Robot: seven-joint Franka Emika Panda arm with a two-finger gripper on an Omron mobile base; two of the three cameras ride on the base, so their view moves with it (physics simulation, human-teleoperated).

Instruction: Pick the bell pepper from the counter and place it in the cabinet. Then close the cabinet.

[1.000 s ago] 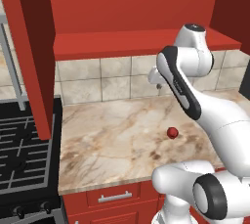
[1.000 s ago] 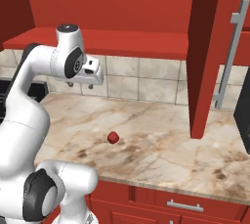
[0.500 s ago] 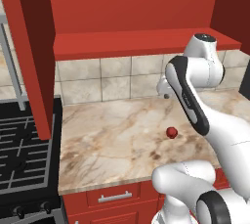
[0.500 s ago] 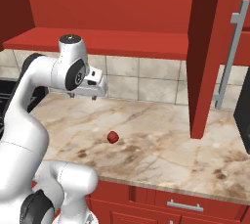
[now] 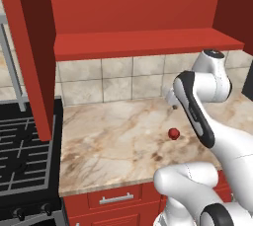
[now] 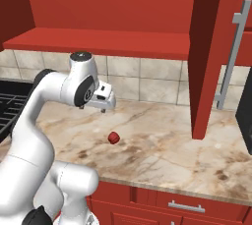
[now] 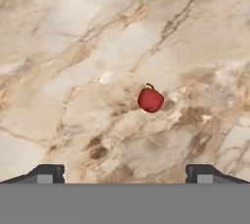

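On the marbled worktop (image 5: 113,141) the pepper (image 5: 173,133) sits alone, roughly mid-slab, well apart from the tiled back wall (image 5: 118,79) and from the stove (image 5: 22,156) off at nine o'clock. It lies free of any grip, its little stem pointing up in the hand view, so nothing about it needs righting before a pick.

Above it hangs the hand (image 6: 104,109), held off the stone and not touching the pepper. Its two fingertips (image 7: 46,173) stand far apart at the bottom corners of the hand view, so the hand is spread wide and has hold of nothing. That wide spread makes sense as readiness: the pepper (image 7: 150,99) is small and lumpy, and a broad gap lets the fingers drop down either side of it without knocking it away. The camera looks nearly straight down at the stone, which suits a descent from above.

In the hand view the pepper lies toward twelve o'clock of the gap between the fingertips and a touch to the one o'clock side, so I judge the hand needs to travel forward and slightly across before lowering.

Overhead, the cabinet (image 5: 148,45) stands with its doors (image 6: 211,52) swung out, the red shelf bare and reachable; leaving it open keeps the way clear for the later placing, with closing saved for last.
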